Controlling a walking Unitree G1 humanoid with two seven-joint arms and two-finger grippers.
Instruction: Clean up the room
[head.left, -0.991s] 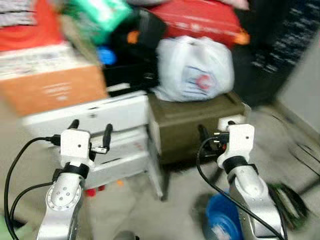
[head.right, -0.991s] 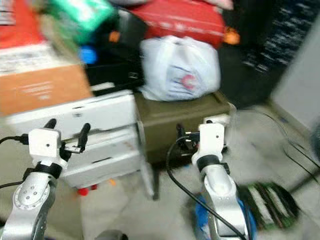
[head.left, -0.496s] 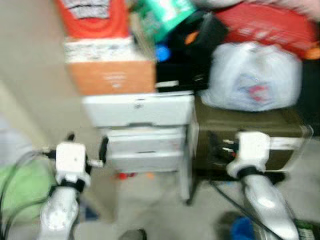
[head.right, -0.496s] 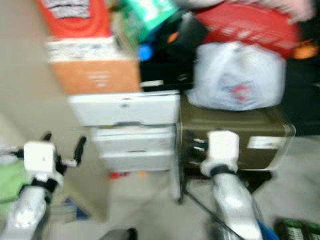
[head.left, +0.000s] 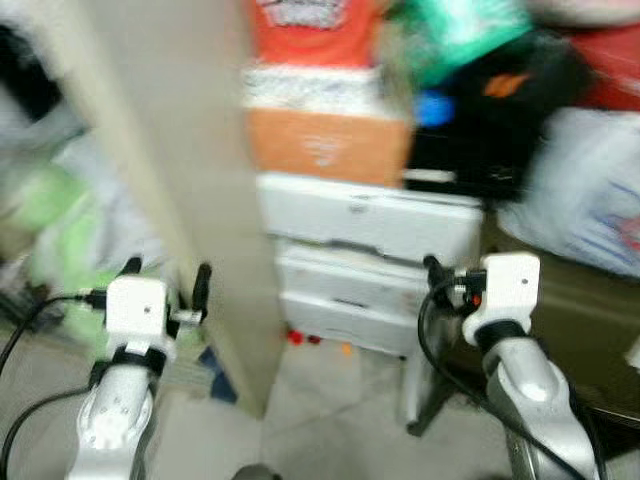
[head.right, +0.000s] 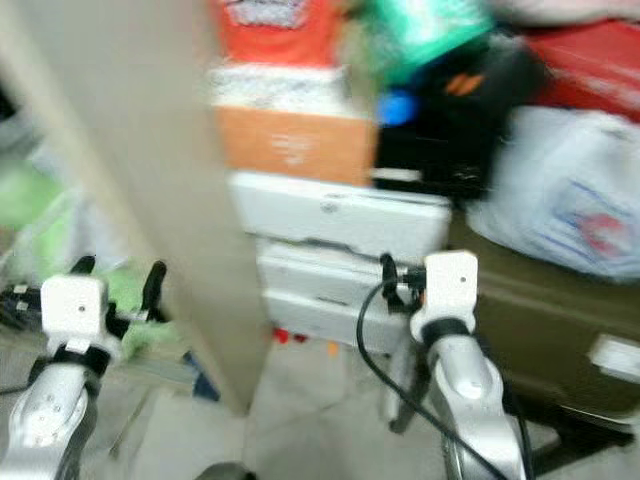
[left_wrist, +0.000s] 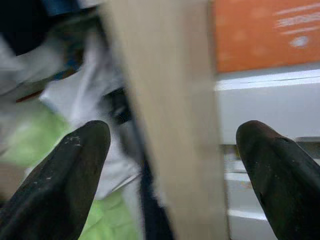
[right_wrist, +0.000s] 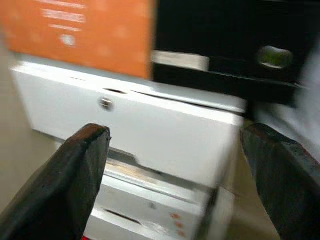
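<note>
The views are blurred. My left gripper (head.left: 166, 279) is raised in front of a beige wall corner (head.left: 190, 180), open with nothing between its fingers (left_wrist: 75, 165). My right gripper (right_wrist: 175, 150) is also open and empty, held up before a white drawer unit (head.left: 370, 260). An orange box (head.left: 325, 145) rests on top of the drawers, with red fabric above it. A heap of green and white clothes (head.left: 60, 220) lies on the floor at the left, beyond the corner.
A black bag stands on the drawers, and right of them stand a white plastic bag (head.left: 590, 200) and an olive crate (head.left: 570, 300). Small red and orange bits (head.left: 300, 338) lie on the floor under the drawers. Bare floor (head.left: 330, 420) stretches between my arms.
The whole picture has slid to the right, so the camera has turned left. The wall corner and the green heap have come into view. Both grippers keep the same open pose.
</note>
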